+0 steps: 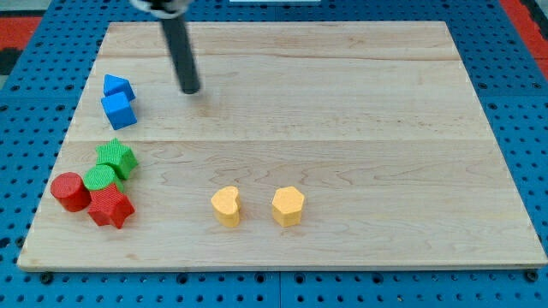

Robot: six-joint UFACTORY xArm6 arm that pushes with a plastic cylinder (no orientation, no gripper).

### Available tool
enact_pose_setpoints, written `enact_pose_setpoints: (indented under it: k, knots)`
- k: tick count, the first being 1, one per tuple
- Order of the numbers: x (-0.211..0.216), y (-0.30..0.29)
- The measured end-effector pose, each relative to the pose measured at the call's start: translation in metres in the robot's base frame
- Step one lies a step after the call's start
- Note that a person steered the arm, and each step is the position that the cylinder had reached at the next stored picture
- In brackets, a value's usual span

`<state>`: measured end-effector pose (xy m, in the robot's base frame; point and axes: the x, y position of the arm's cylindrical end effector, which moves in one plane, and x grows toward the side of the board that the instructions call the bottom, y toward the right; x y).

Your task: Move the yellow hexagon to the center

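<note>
The yellow hexagon (288,205) sits near the view's bottom, a little right of the board's middle line. A yellow heart-shaped block (226,206) lies just to its left, apart from it. My tip (190,88) is at the view's upper left, far above and to the left of both yellow blocks, touching none. It stands to the right of the blue blocks.
A blue triangular block (117,86) and a blue cube (119,110) sit at the left. Below them cluster a green star (116,157), a green cylinder (100,179), a red cylinder (70,191) and a red star (110,207). The wooden board (342,94) lies on blue pegboard.
</note>
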<state>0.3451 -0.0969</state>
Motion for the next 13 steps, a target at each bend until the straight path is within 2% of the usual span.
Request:
enact_pose_setpoints:
  k: [3,6,8,12,13]
  knots:
    - [-0.003,0.071]
    - [-0.003,0.109]
    - [0.072,0.109]
    - [0.076,0.104]
    - [0.076,0.14]
